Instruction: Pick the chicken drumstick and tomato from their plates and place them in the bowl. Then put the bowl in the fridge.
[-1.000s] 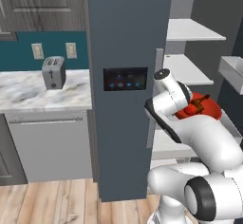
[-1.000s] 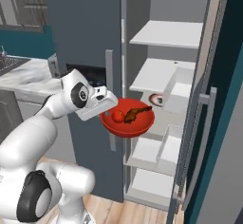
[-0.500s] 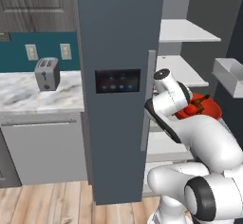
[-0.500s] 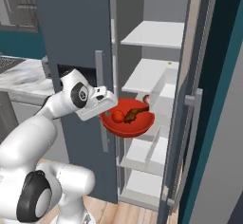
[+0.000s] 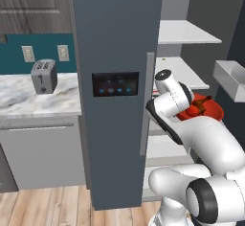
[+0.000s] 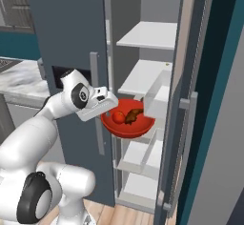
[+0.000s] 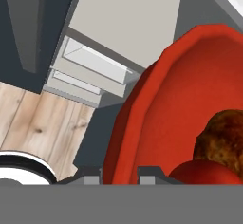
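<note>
My pincer (image 6: 110, 109) is clamped on the rim of the red bowl (image 6: 127, 125), which carries the tomato (image 6: 118, 117) and chicken drumstick (image 6: 134, 115). It hangs before the open fridge (image 6: 143, 71); only shelving it remains.

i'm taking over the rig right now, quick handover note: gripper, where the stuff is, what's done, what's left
Gripper: shut on the rim of the bowl, holding it up in front of the open fridge.
Bowl: not on a shelf yet; it hangs just outside the fridge's white shelves, about level with the middle ones.
Tomato and chicken drumstick: both lying in the bowl.
Done: both foods are in the bowl, the bowl is lifted, the fridge door is open.
Left: move the bowl in over a shelf, set it down, let go, pull the arm out.
</note>
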### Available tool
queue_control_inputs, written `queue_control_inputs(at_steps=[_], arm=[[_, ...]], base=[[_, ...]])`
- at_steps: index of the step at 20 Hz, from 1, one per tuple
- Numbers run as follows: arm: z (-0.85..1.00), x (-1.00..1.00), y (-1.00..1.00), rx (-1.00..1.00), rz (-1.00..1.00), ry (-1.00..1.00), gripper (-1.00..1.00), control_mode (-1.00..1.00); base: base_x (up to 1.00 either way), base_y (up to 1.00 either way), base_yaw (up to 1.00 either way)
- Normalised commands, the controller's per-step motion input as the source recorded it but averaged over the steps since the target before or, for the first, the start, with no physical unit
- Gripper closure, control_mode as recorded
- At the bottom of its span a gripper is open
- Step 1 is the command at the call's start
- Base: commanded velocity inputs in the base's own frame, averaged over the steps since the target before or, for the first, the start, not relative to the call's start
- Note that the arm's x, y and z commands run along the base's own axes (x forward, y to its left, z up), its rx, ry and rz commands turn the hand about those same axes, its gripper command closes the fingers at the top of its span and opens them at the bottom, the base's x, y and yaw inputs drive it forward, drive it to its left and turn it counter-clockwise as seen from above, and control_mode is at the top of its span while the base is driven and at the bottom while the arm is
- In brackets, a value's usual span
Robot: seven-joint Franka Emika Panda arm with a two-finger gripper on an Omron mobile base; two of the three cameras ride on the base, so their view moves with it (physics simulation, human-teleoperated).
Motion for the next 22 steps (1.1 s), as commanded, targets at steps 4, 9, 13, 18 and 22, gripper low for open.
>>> queue_control_inputs(at_steps=[4,9,13,18,22], arm=[[0.00,0.00,0.00,0.00,0.00,0.00,1.00,1.00],[0.00,0.00,0.00,0.00,0.00,0.00,1.00,1.00],[0.00,0.00,0.00,0.00,0.00,0.00,1.00,1.00],[0.00,0.00,0.00,0.00,0.00,0.00,1.00,1.00],[0.00,0.00,0.00,0.00,0.00,0.00,1.00,1.00]], base=[[0.24,-0.15,0.00],[0.00,-0.02,-0.01],[0.00,0.00,0.00],[0.00,0.00,0.00],[0.00,0.00,0.00]])
